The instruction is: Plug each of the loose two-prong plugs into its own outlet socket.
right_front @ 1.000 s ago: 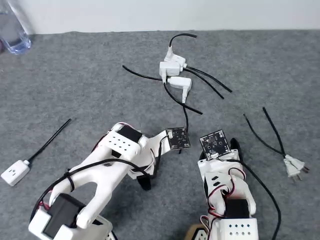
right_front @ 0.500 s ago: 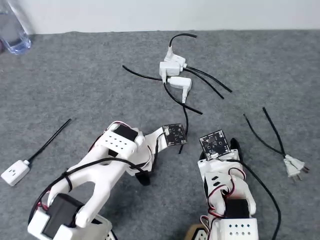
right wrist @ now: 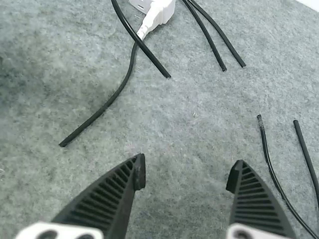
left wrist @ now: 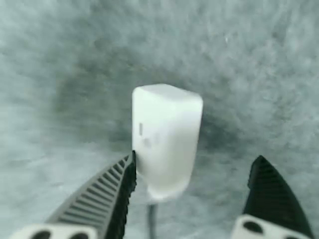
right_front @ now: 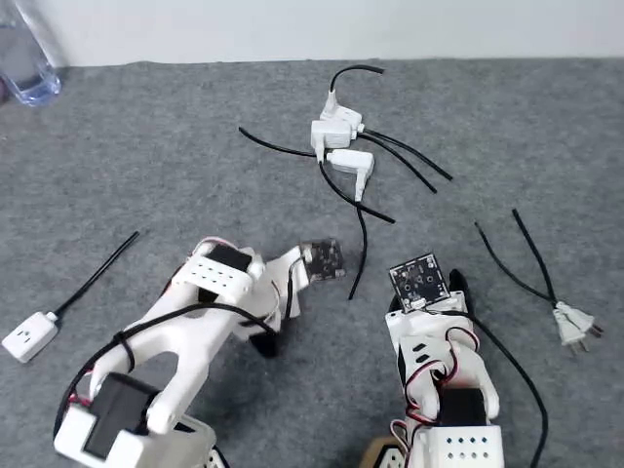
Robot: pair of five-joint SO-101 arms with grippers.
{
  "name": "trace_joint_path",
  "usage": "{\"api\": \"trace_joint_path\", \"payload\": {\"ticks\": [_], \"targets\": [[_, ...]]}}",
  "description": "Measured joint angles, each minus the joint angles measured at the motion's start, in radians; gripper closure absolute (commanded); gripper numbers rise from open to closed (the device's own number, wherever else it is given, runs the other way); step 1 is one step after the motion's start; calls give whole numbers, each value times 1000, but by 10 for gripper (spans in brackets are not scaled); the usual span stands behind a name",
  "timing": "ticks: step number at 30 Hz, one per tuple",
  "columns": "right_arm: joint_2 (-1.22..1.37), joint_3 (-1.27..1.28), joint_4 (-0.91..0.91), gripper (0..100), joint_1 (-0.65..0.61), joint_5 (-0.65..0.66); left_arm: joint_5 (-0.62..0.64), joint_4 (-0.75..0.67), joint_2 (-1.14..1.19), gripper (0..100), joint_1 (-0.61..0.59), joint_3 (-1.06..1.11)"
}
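Observation:
A white outlet block with a cord at its base sits between the spread fingers of my left gripper; one finger touches its side, the other stands off. In the high view this gripper hangs low under the left arm, near the table's front centre. My right gripper is open over bare carpet, with nothing between its fingers. Two loose two-prong plugs lie at the right. Another white socket lies at the far left. A cluster of white sockets and plugs lies at the back centre.
Loose black cords run from the cluster towards the arms and show ahead of the right gripper as cords. Two more cords lead to the plugs on the right. A clear bottle stands at the back left corner.
The left arm has swung to the left and drawn back a little; its wrist camera board has shifted left. The right arm has kept still.

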Motion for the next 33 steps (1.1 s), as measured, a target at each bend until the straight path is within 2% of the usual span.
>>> {"api": "trace_joint_path", "payload": {"ticks": [20,33], "targets": [[0,0,0,735,0,0,-8,-29,-2,658,-8,-54],[0,0,0,735,0,0,-2,-43,-2,658,-129,-144]]}}
